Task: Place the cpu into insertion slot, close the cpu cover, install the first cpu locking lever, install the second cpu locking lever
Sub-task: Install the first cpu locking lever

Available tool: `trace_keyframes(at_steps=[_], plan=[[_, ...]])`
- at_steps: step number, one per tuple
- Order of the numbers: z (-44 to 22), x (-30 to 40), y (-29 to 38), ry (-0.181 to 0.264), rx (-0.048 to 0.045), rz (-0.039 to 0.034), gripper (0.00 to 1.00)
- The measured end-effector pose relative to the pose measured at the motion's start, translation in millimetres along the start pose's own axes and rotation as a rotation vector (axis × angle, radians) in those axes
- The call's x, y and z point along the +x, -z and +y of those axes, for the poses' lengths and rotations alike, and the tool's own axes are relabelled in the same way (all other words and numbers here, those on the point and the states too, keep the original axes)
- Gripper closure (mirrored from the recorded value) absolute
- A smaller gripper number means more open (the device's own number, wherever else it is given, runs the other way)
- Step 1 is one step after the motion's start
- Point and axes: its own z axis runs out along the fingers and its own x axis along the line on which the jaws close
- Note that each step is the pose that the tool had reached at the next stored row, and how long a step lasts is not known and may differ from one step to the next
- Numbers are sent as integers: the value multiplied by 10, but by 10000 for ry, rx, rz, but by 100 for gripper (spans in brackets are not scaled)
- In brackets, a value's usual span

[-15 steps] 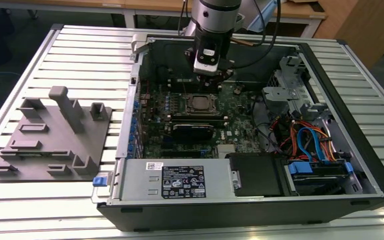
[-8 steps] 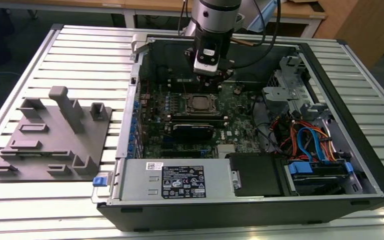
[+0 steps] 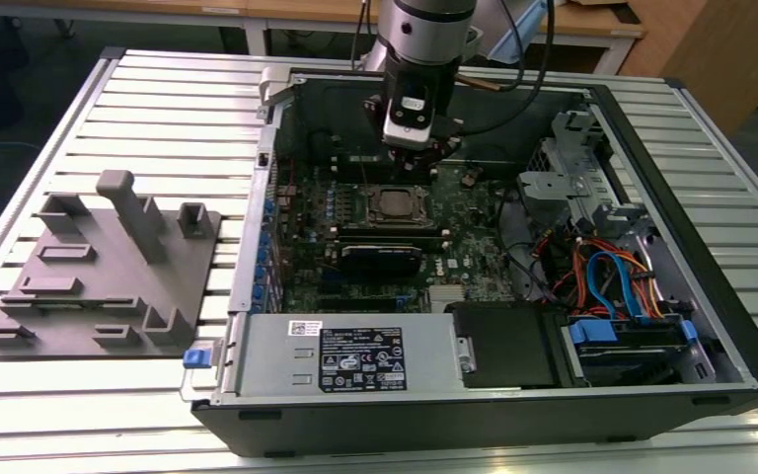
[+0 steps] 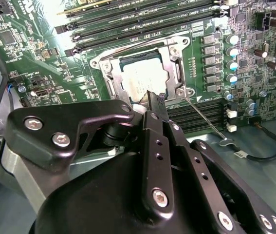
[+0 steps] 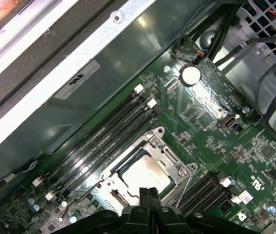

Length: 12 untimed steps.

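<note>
The cpu (image 4: 138, 78), a small flat square with a dull silvery top, is being held in the insertion slot (image 4: 128, 60), whose dark rim is showing around it. The cpu cover (image 4: 175, 73), a thin silvery frame with a square cut-out, is lying down over the chip's edges. A thin metal lever (image 4: 203, 116) is running from one corner of the cover across the board to a hooked end; whether it is latched cannot be told.

In the second wrist view the hand (image 4: 155, 96) is being held just above the near edge of the cover, its black fingers pressed together with nothing gripped between them. Contact with the cover cannot be made out.

Long, narrow black memory slots (image 4: 142, 24) are lying on both sides of the socket. A row of small silver-topped capacitors (image 4: 230, 51) is standing beside it on the glossy green motherboard (image 4: 26, 63). A round silver coin battery (image 5: 190, 74) is seated further off on the board.

All of this is being contained in an open black computer case (image 3: 734, 326), lying on its side. A grey power supply box (image 3: 261, 360) with a white printed label is mounted along its near edge. Orange and blue cables (image 3: 603, 276) are bundled at the exterior view's right.

The case is resting on a ribbed, pale metal surface (image 3: 155, 99). A matt grey moulded fixture (image 3: 103, 267) with upright posts is lying at the exterior view's left, close beside the case.
</note>
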Motion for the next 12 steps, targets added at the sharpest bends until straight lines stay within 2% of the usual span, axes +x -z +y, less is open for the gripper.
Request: trace_keyframes(at_steps=[3,12], plan=[[0,0,0,286,3,-1,90],[0,0,0,1840,28,-6,90]])
